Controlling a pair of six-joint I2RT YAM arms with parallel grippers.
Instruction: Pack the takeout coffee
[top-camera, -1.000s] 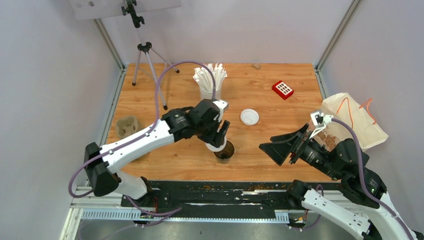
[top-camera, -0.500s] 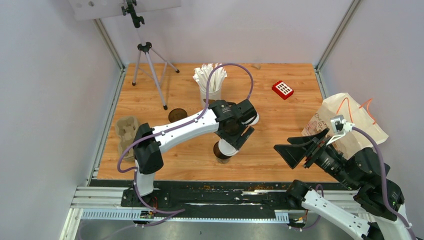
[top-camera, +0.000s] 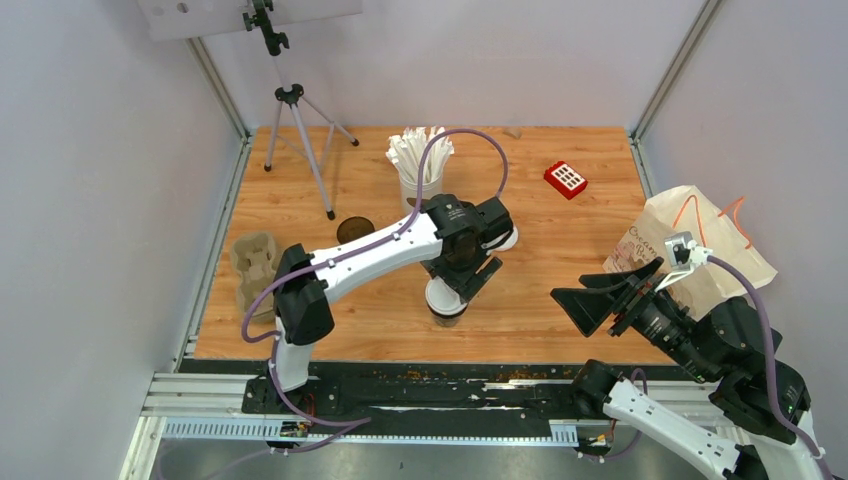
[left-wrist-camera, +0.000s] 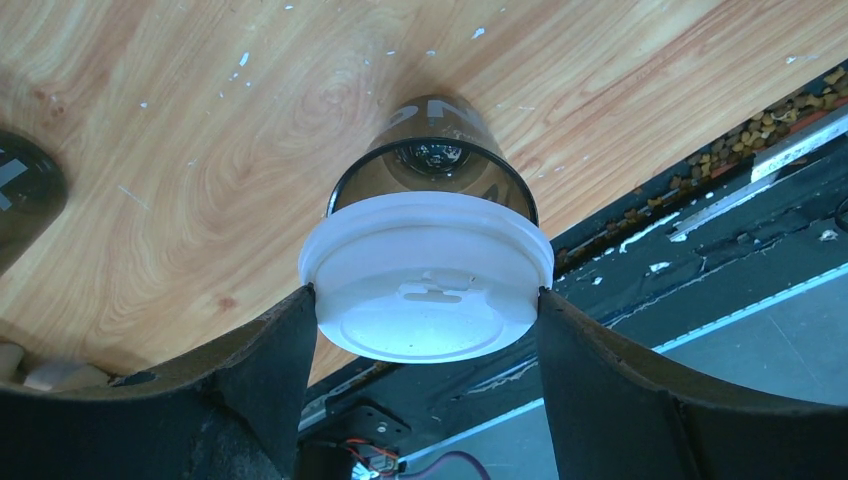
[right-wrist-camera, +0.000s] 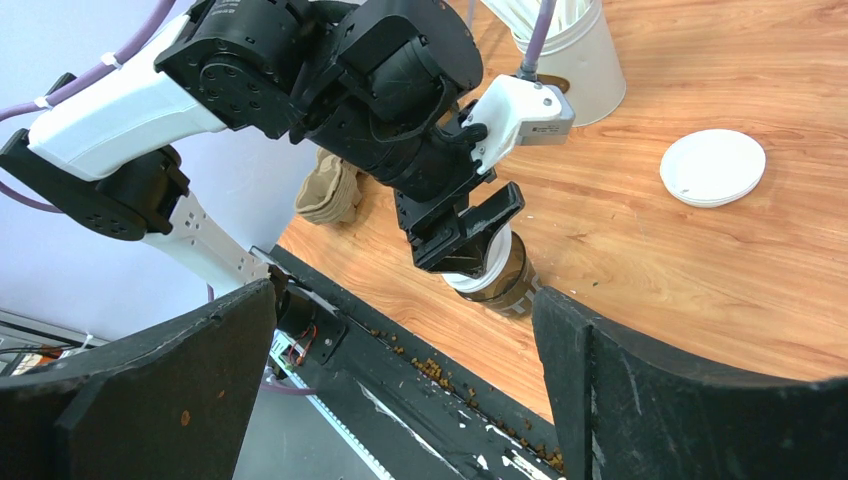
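Observation:
One dark brown cup (top-camera: 448, 318) stands near the table's front edge. It also shows in the left wrist view (left-wrist-camera: 432, 115) and the right wrist view (right-wrist-camera: 510, 288). My left gripper (top-camera: 452, 292) is shut on a white lid (left-wrist-camera: 428, 300) and holds it at the cup's rim, with part of the rim showing behind the lid. I cannot tell if the lid is pressed on. A second brown cup (top-camera: 354, 230) stands open to the left, without a lid. A loose white lid (right-wrist-camera: 712, 167) lies behind the arm. My right gripper (top-camera: 618, 300) is open and empty at the front right.
A white cup of paper-wrapped sticks (top-camera: 420, 165) stands at the back. A beige pulp carrier (top-camera: 253, 255) lies at the left edge. A paper bag (top-camera: 705, 240) lies at the right, with a red block (top-camera: 565, 178) and a tripod (top-camera: 290, 100) at the back. Crumbs lie on the front rail.
My left arm's elbow has swung right, uncovering the second cup, while its gripper keeps the lid at the front cup. My right gripper has drawn back a little to the right.

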